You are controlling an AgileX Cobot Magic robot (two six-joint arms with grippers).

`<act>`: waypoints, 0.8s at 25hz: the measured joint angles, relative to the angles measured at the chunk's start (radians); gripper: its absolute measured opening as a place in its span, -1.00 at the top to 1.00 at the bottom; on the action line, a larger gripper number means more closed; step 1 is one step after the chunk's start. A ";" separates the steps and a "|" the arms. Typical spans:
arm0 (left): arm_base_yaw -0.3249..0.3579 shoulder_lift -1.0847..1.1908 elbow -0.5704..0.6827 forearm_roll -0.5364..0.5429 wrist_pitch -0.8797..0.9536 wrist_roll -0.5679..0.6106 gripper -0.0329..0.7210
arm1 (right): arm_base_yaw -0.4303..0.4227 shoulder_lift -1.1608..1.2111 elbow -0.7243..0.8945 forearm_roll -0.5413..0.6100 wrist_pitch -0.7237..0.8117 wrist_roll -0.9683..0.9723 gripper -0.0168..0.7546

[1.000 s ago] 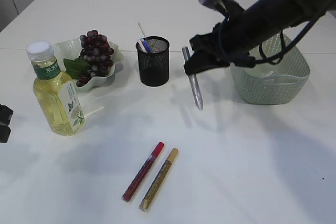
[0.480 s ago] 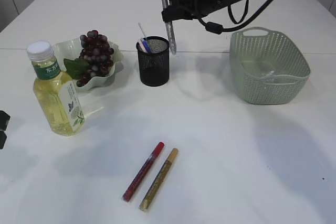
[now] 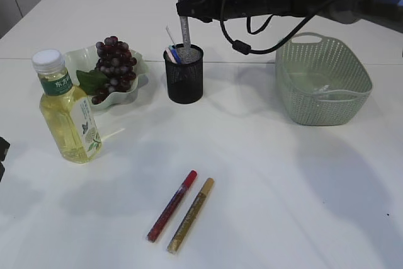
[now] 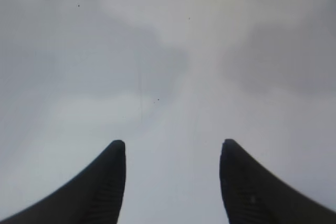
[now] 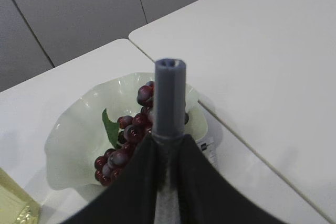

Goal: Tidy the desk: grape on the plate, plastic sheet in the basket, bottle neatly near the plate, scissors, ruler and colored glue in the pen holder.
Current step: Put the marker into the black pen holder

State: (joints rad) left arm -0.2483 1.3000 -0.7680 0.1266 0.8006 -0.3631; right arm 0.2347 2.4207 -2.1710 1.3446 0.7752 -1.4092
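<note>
With the plate (image 3: 123,96) of grapes (image 3: 113,61) left of the pen holder (image 3: 184,74), my right gripper (image 3: 184,9) pinches the silver glue pen (image 3: 184,26) upright over it, while my left gripper (image 4: 172,174) gapes empty.

Tabletop (image 3: 283,187): smooth matt white. Pen holder (image 3: 184,75): black wire mesh, prob. metal. Basket (image 3: 322,80): pale green woven-look plastic. Bottle (image 3: 65,110): clear glossy plastic w/ paper-like label. Plate (image 3: 123,94): glossy, wavy rim. Glue pens (image 3: 181,211): glittery red & gold. Fingers (image 4: 105,182): matt black, ribbed pads.
</note>
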 joint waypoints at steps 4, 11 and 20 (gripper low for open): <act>0.000 0.000 0.000 0.000 0.002 0.000 -0.19 | 0.000 0.028 0.000 0.097 -0.065 -0.120 0.70; 0.000 0.000 0.000 0.000 0.003 0.000 -0.19 | 0.000 0.062 0.000 0.181 -0.101 -0.165 0.39; 0.000 0.000 0.000 0.000 0.003 0.000 -0.19 | 0.000 0.043 0.000 -0.008 -0.085 0.183 -0.23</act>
State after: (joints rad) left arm -0.2483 1.3000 -0.7680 0.1266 0.8037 -0.3631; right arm 0.2347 2.4637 -2.1710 1.3363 0.6897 -1.2262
